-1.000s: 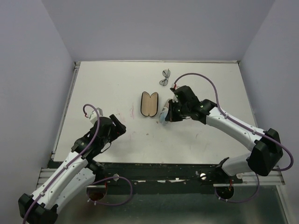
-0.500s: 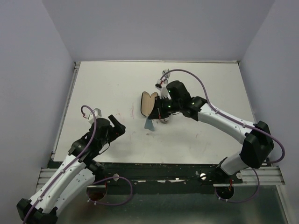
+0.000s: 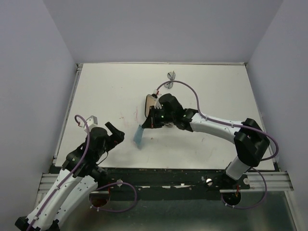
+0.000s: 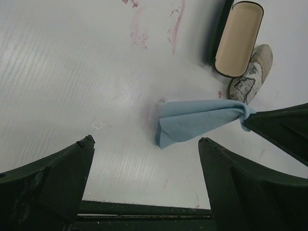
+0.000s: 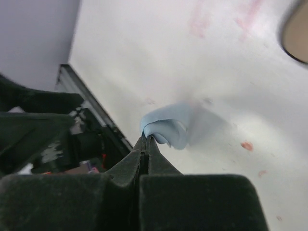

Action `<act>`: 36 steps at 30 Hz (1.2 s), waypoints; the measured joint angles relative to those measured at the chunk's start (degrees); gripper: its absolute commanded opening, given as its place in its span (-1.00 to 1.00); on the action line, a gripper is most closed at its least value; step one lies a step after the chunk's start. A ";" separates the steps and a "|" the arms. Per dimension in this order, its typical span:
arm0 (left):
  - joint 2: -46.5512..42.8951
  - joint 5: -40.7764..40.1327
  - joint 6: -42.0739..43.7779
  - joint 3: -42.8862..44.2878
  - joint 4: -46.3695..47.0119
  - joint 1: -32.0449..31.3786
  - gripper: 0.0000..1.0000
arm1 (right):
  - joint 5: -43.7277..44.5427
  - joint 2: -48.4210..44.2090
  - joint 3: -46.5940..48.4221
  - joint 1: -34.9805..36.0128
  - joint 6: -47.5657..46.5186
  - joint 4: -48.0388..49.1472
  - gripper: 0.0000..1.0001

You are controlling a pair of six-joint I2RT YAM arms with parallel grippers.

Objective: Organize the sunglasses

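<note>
A dark thin-framed pair of sunglasses [image 3: 170, 80] lies at the back of the table, behind the right arm. The pink-purple pair is out of view. My right gripper [image 3: 150, 123] is shut on one corner of a light blue cloth [image 3: 139, 136], which hangs down and to the left of it. The right wrist view shows the fingertips [image 5: 145, 140] pinched on the cloth [image 5: 169, 123]. My left gripper [image 3: 113, 131] is open and empty, left of the cloth. In its wrist view [image 4: 145, 140] the cloth [image 4: 195, 121] lies just ahead of the fingers.
An open black case with tan lining [image 4: 238, 38] lies behind the cloth, partly under the right arm [image 3: 152, 103]. A beige patterned pouch [image 4: 250, 73] lies beside it. The table's near edge [image 4: 144, 209] runs just below the left fingers.
My right gripper has carried the blue cloth left, past the case. My left arm has drawn back toward the near left.
</note>
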 measured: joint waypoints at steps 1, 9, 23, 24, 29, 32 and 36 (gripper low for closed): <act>0.09 0.00 -0.02 -0.02 0.00 0.00 0.97 | 1.79 -0.50 -2.05 -0.26 0.72 -0.37 -0.97; 7.41 3.10 1.70 -1.20 4.81 0.04 0.97 | 15.65 -10.51 -22.03 -5.40 4.81 -12.04 -0.82; 28.09 18.53 7.10 -2.40 20.79 -0.48 0.97 | 23.06 -22.23 -31.43 -7.80 6.75 -27.93 -0.62; 28.68 18.99 7.23 -2.40 21.22 -0.63 0.98 | 22.82 -23.19 -32.04 -7.85 6.29 -28.57 -0.57; 33.00 21.88 7.67 -2.51 25.70 -3.19 0.98 | 15.98 -28.33 -35.43 -7.89 2.51 -28.74 0.11; 36.24 22.23 7.87 -2.03 26.91 -6.08 0.97 | 14.93 -29.64 -35.54 -7.89 0.59 -28.96 0.14; 40.87 22.21 7.89 0.44 27.43 -9.64 0.82 | 18.64 -32.74 -33.68 -7.89 -0.26 -29.40 0.15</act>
